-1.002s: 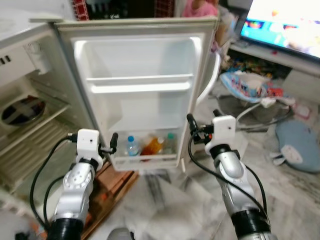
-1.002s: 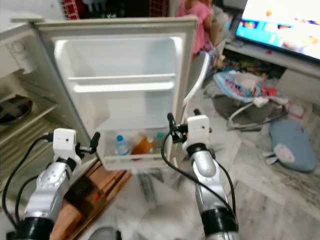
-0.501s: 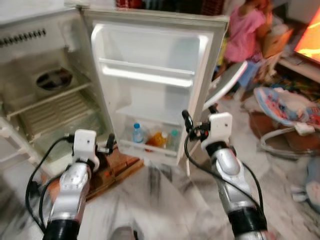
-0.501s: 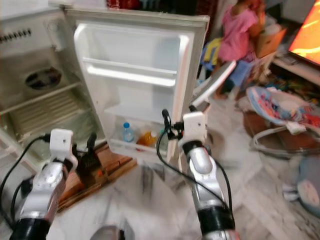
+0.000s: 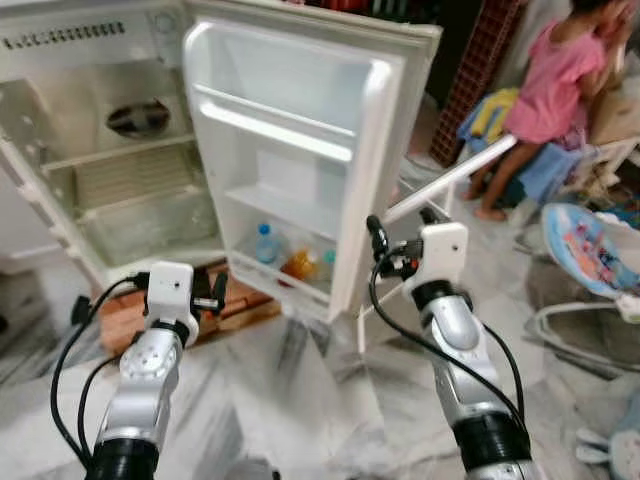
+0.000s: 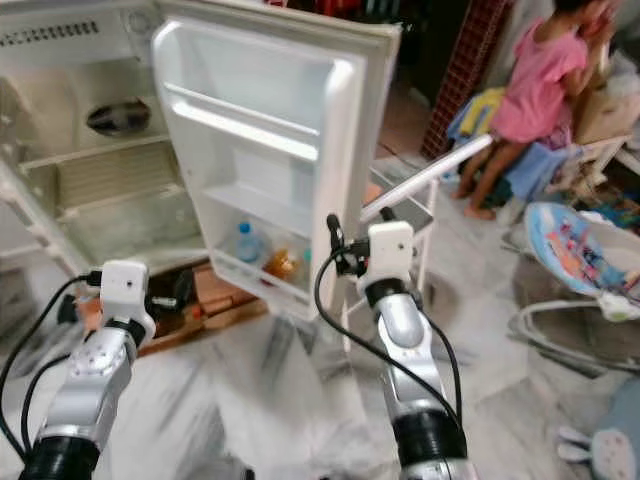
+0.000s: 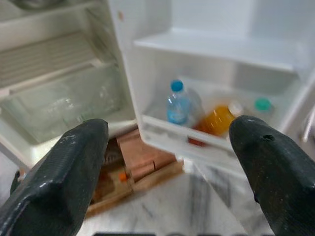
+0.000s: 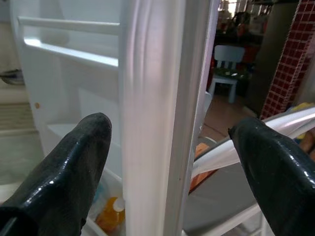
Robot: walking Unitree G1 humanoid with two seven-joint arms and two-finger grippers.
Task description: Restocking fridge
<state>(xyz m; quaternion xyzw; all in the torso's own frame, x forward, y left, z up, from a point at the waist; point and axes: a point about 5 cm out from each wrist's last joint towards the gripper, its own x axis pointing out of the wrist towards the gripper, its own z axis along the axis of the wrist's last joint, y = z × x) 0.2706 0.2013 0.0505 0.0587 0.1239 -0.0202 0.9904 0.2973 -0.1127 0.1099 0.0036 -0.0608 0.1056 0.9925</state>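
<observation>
- The small white fridge (image 5: 120, 150) stands open on the pale marbled floor (image 5: 300, 400). Its cabinet holds a wire shelf, a clear drawer below it and a dark round dish (image 5: 138, 117) on the upper shelf.
- The white fridge door (image 5: 300, 170) is swung wide towards the robot, its inner side facing the camera, with a rail shelf across the upper part and a bin at the bottom.
- A person in a pink top (image 5: 560, 85) stands at the far right, beside a patterned baby bouncer (image 5: 590, 260) on the floor.
- A slanted white-framed chair or stand (image 5: 450, 185) leans just behind the door's free edge.
- Brown wooden boards (image 5: 235, 300) lie on the floor under the fridge front.
- The right gripper (image 8: 167, 147) is held up at the door's free edge; its two black fingers (image 8: 64, 162) are spread wide, one on each side of that edge, and I cannot tell whether they touch it.
- The left gripper (image 7: 167, 147) hovers low in front of the door bin, fingers (image 7: 59, 167) spread apart and holding nothing.
- In the bottom door bin stand a clear water bottle with a blue cap (image 7: 178, 104), an orange juice bottle with a white cap (image 7: 216, 119) tilted next to it, and a green-capped bottle (image 7: 262, 104) beyond.
</observation>
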